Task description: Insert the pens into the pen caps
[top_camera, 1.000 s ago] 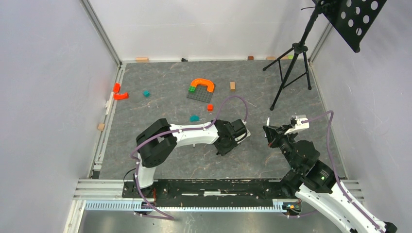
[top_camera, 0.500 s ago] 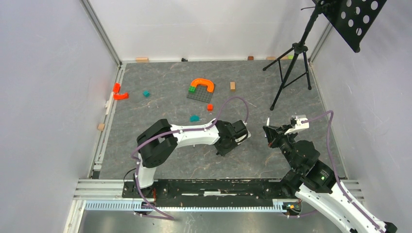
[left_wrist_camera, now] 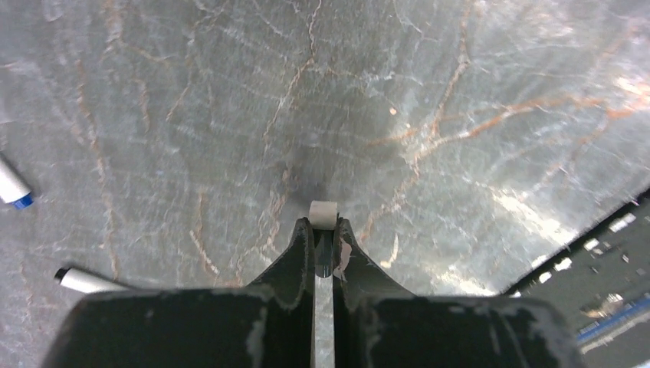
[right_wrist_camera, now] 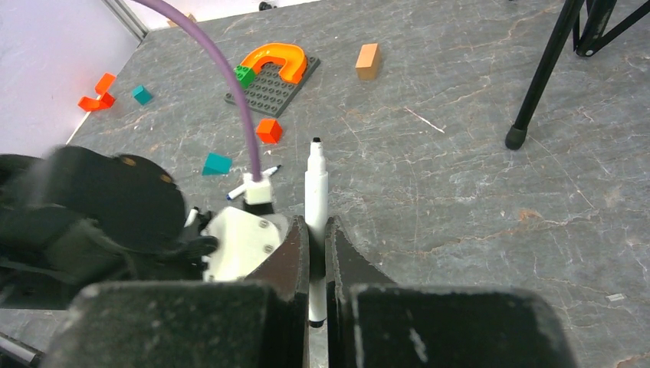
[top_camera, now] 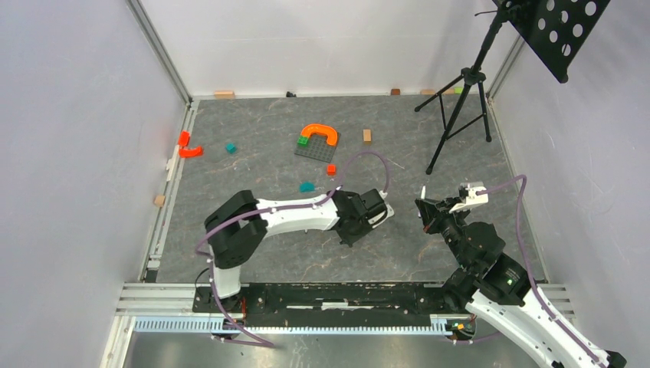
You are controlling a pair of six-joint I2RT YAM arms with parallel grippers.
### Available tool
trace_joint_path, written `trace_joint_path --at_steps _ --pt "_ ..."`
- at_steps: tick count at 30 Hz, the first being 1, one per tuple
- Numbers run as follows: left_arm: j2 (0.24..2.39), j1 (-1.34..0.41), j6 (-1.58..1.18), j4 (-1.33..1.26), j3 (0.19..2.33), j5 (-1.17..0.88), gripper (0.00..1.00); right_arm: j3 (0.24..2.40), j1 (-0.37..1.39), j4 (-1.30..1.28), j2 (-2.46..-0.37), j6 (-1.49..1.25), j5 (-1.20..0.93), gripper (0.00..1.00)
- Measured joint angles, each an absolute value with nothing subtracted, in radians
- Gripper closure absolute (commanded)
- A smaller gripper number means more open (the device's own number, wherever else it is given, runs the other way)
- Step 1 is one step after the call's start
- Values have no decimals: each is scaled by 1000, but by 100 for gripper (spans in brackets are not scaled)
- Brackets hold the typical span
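Looking down from the top camera, seeing grey stone table (top_camera: 253, 153) across mid-frame. Got left arm (top_camera: 291, 216) stretched rightward to frame centre and right arm (top_camera: 490, 264) rising from lower right. Have left gripper (left_wrist_camera: 323, 226) clamped tight on white barrel (left_wrist_camera: 323, 213), end-on at centre of its wrist view, rest hidden between fingers. Have right gripper (right_wrist_camera: 316, 222) pinched on upright pen (right_wrist_camera: 316, 184), dark tip up, centre frame. Also seeing two loose pens flat on table at left edge of left wrist view: blue-ended pen (left_wrist_camera: 11, 188) above, black-tipped pen (left_wrist_camera: 80, 281) below.
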State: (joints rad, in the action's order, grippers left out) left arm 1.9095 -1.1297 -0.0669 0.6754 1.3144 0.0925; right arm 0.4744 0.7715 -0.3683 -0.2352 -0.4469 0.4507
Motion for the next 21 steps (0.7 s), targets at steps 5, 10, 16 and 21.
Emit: trace_joint_path --at_steps 5,10,16,21 --pt "1758 -1104 -78 639 1275 62 98 474 772 -361 -235 -441 450 100" --pt "1565 -985 -120 533 1235 -47 98 474 772 -331 -239 -429 434 100" --pt "1369 -799 -202 368 1188 -178 98 433 772 -199 -274 -411 340 100" --pt "1313 -752 -275 239 1188 -255 98 387 772 -78 -380 -386 208 100"
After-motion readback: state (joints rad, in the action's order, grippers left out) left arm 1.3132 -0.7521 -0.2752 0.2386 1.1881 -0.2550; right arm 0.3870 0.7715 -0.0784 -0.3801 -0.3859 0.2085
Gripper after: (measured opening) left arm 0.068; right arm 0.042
